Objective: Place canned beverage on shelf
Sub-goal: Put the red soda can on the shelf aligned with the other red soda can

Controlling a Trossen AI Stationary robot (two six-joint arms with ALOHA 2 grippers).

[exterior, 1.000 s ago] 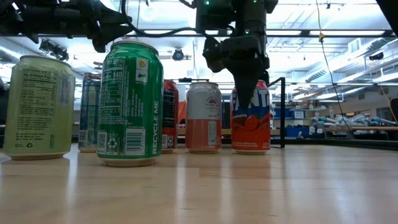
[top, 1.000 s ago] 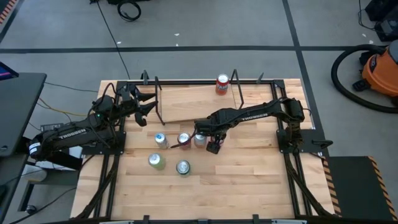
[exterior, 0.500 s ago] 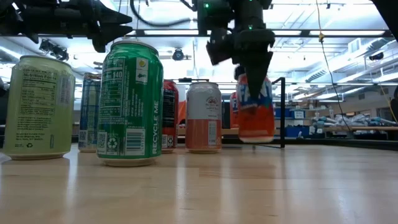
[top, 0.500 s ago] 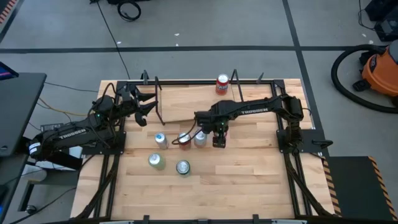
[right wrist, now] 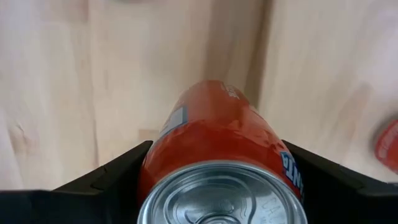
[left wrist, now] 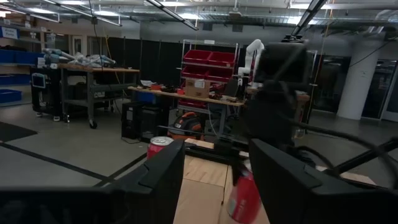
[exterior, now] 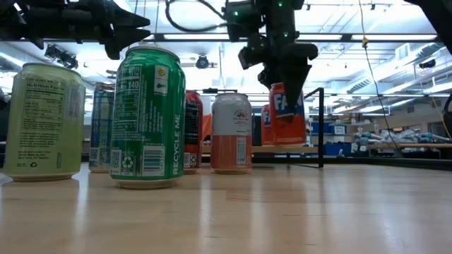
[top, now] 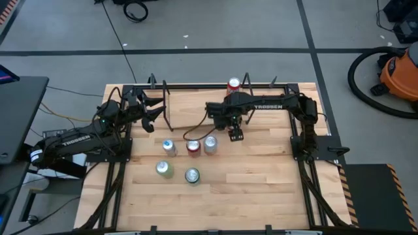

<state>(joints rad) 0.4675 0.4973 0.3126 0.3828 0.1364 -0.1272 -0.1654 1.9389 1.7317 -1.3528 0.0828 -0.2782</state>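
Right pincer (exterior: 286, 67) clenched on orange aluminium soda can (exterior: 286, 113), can upright between its fingers, lifted clear of the plank desk (exterior: 282, 212), near the pale plywood shelf (top: 196, 119). Left pincer (top: 151, 109) released, parked beside shelf's left end.

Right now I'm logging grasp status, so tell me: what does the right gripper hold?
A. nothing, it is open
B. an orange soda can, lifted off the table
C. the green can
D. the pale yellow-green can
B: the right gripper is shut on the orange soda can, whose base hangs clear above the tabletop in the low view.
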